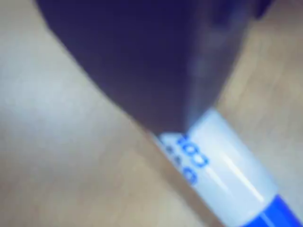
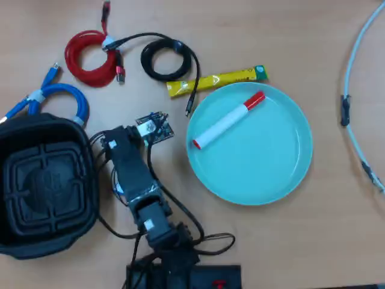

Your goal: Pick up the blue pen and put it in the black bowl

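Light wooden worktop carries the squarish black plastic bowl; dark tool touches the white blue-capped pen, its grip state unclear.

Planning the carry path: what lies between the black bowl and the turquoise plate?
In the overhead view, the robot arm stands between black bowl and turquoise plate.

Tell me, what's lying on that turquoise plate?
On the turquoise plate lies one red-capped white marker, set diagonally in the overhead view. The rest of the plate is bare. A yellow packet lies just beyond its rim, on the table.
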